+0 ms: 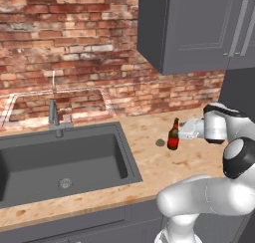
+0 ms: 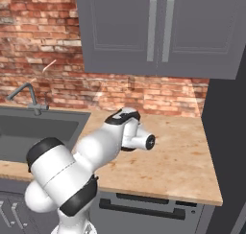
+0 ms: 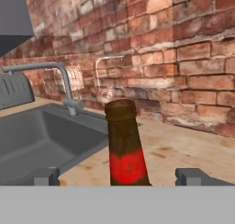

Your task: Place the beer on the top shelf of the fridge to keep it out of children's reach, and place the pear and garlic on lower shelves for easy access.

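Observation:
The beer (image 1: 173, 135), a slim brown bottle with a red label, stands upright on the wooden counter to the right of the sink. My gripper (image 1: 179, 133) reaches it from the right, level with its neck. In the hand view the beer (image 3: 125, 147) rises between the two fingertips (image 3: 46, 176), which stand wide apart and clear of the glass, so the gripper (image 3: 119, 177) is open. A small greyish garlic (image 1: 160, 143) lies on the counter just left of the bottle. The dark fridge (image 2: 226, 122) stands at the counter's right end. The pear and the shelves are out of view.
A dark sink (image 1: 30, 172) with a grey faucet (image 1: 54, 116) takes up the counter's left part. Grey wall cupboards (image 1: 194, 28) hang above the bottle. A brick wall (image 1: 74, 48) backs the counter. Bare counter (image 2: 182, 161) lies between the arm and the fridge.

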